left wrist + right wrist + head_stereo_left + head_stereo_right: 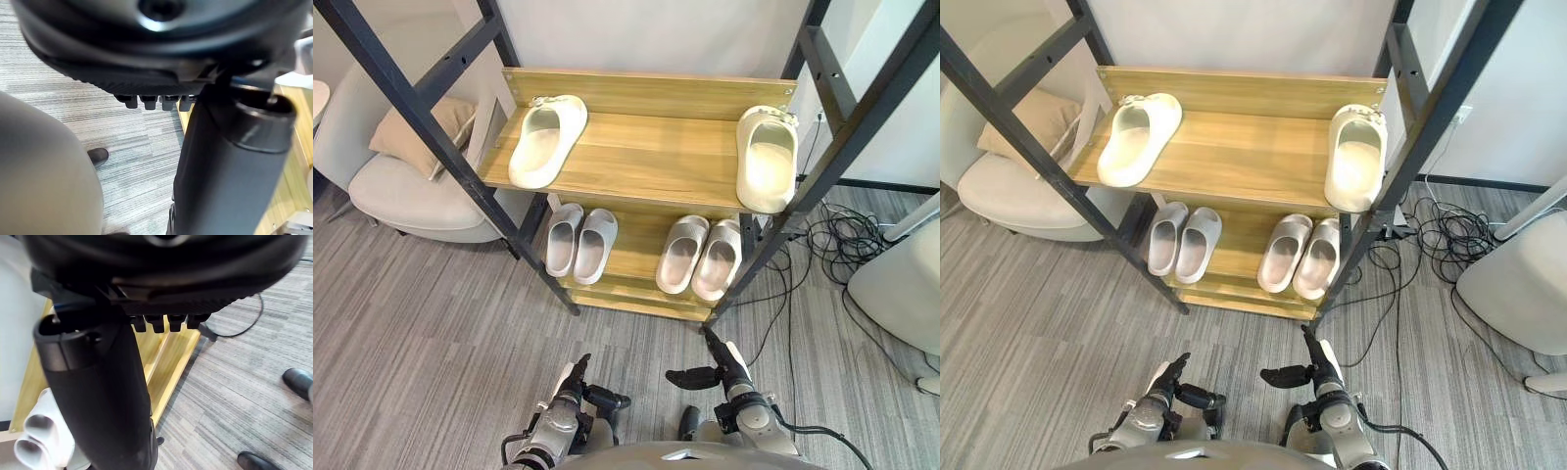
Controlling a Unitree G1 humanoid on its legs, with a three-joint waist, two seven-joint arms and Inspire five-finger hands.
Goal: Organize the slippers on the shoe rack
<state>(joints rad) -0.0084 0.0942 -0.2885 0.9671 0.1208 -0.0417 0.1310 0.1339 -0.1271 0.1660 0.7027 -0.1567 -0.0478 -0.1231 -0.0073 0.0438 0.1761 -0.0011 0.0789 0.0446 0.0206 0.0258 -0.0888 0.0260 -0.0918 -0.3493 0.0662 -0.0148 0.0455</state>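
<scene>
Two cream slippers lie well apart on the top board of the shoe rack in the left eye view. The left cream slipper lies angled near the left end, and the right cream slipper is at the right end with its heel reaching the front edge. Both are thick, rounded, smooth moulded slides with a small trim on the strap. The rack is pale grained wood in a black metal frame. On its lower board sit the left grey pair and the right grey pair, each side by side. Striped grey carpet covers the floor, and a beige armchair with a cushion stands left of the rack. Low in front, the left hand and right hand hang over the carpet, fingers straight and empty.

The right eye view gives the same layout, with both hands well short of the rack.

In the left wrist view the thumb is a smooth dark column beside a row of fingertips — nothing is held.

The right wrist view matches, with bare wood and pale slipper ends past the empty hand.
</scene>
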